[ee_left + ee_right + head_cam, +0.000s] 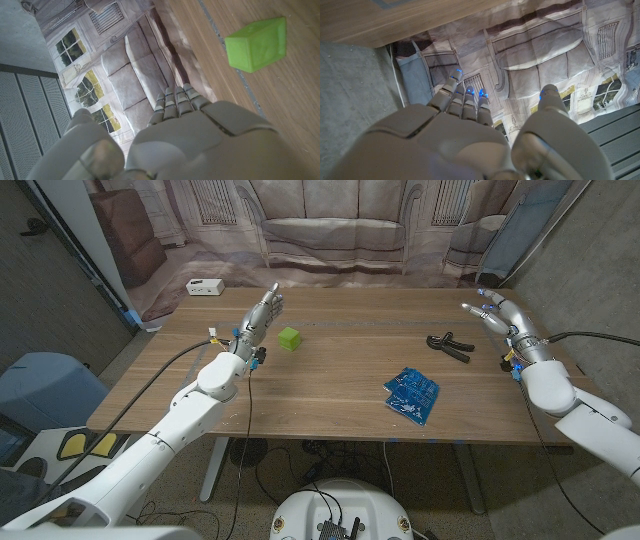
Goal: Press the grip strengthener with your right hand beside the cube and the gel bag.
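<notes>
A black grip strengthener [449, 346] lies on the wooden table [340, 405] towards the right. My right hand [493, 315] hovers a little to its right and further back, fingers straight and apart, holding nothing; the right wrist view shows the same hand [470, 125] reaching towards the backdrop. A blue gel bag [412, 394] lies nearer the front edge. A green cube [289, 338] sits left of centre, also seen close in the left wrist view [257, 43]. My left hand [262, 315] stands just left of the cube, fingers extended and empty.
A small white box [205, 287] lies at the table's back left corner. A printed backdrop [330, 225] of a sofa hangs behind the table. Cables run along both arms.
</notes>
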You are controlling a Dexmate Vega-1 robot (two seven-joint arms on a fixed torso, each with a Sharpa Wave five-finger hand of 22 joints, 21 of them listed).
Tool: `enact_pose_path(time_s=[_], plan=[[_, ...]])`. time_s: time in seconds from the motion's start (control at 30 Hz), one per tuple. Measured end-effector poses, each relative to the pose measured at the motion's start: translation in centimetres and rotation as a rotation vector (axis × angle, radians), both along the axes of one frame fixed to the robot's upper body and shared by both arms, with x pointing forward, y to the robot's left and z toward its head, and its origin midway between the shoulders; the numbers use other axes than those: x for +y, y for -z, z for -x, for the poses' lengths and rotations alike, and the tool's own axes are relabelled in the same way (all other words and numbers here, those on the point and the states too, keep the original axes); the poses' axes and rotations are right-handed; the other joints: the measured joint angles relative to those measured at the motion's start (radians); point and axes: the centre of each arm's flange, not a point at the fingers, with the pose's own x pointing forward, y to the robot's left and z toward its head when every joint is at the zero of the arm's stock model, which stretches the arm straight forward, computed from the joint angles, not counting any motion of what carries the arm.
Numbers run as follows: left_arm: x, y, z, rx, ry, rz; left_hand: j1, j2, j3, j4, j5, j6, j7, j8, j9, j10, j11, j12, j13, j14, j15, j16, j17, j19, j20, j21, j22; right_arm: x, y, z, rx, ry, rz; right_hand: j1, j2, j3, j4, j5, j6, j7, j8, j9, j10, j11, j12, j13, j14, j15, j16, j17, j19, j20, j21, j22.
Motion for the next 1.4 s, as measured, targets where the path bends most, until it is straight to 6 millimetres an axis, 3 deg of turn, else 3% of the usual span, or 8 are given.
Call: enact_pose_path(time_s=[0.37,0.53,0.57,0.77,1.4], plan=[[0.1,0.2,0.2,-0.002,-0.001,0.003,0.0,0.0,-0.003,-0.003,0.0,0.004,-0.004,0.0,0.0,0.002,-0.002,0.0,0.0,0.003,0.003,0.0,0.0,0.0,0.0,0.0,0.0,0.5,-0.3,0.9,0.003,0.11,0.061,0.009,0.001,0.0,0.0,0.0,0.009,-0.009,0.005,0.0,0.005,-0.005,0.0,0.0,0.007,-0.007,0.0,0.0,0.0,0.0,0.0,0.0],[0.1,0.4,0.3,-0.001,-0.001,0.004,0.0,0.0,-0.004,-0.004,0.0,0.007,0.0,0.0,0.0,0.002,-0.002,0.0,0.0,0.003,0.003,0.0,0.0,0.0,0.0,0.0,0.0,-0.3,0.1,0.5,0.031,0.18,0.074,0.009,0.001,0.0,0.0,0.0,0.015,-0.015,0.008,0.0,0.005,-0.005,0.0,0.0,0.007,-0.007,0.0,0.0,0.0,0.0,0.0,0.0],[0.1,0.4,0.3,-0.001,-0.001,0.005,0.0,0.0,-0.004,-0.004,0.0,0.007,0.0,0.0,0.0,0.005,0.0,0.0,0.0,0.003,0.003,0.0,0.0,0.0,0.0,0.0,0.0,0.9,-0.6,1.2,0.015,0.161,0.095,0.011,-0.001,0.002,-0.002,0.0,0.016,-0.016,0.008,0.0,0.005,-0.005,0.0,0.0,0.007,-0.007,0.0,0.0,0.0,0.0,-0.004,0.0],[0.1,0.5,0.4,-0.001,0.0,0.005,0.0,0.0,-0.004,-0.004,0.0,0.007,0.0,0.0,0.0,0.008,0.003,0.0,0.0,0.003,0.003,0.0,0.0,0.0,0.0,-0.001,0.0,1.2,-1.0,1.4,0.04,0.189,0.13,0.013,-0.002,0.003,-0.003,0.0,0.01,-0.022,0.008,0.0,0.005,-0.005,0.0,0.0,0.003,-0.003,0.0,0.0,-0.004,0.004,-0.007,0.0],[0.1,0.7,0.9,-0.006,-0.004,0.005,0.0,0.0,0.0,-0.008,0.0,0.007,0.0,-0.005,0.0,0.008,0.003,0.0,0.0,0.003,0.003,-0.004,0.0,0.001,0.001,-0.006,0.0,1.8,-1.7,1.3,0.155,0.238,0.213,0.033,-0.001,0.011,-0.003,0.0,-0.013,-0.005,0.004,0.0,0.005,-0.005,0.0,0.0,-0.002,0.002,0.0,0.0,-0.009,0.009,-0.009,0.0]])
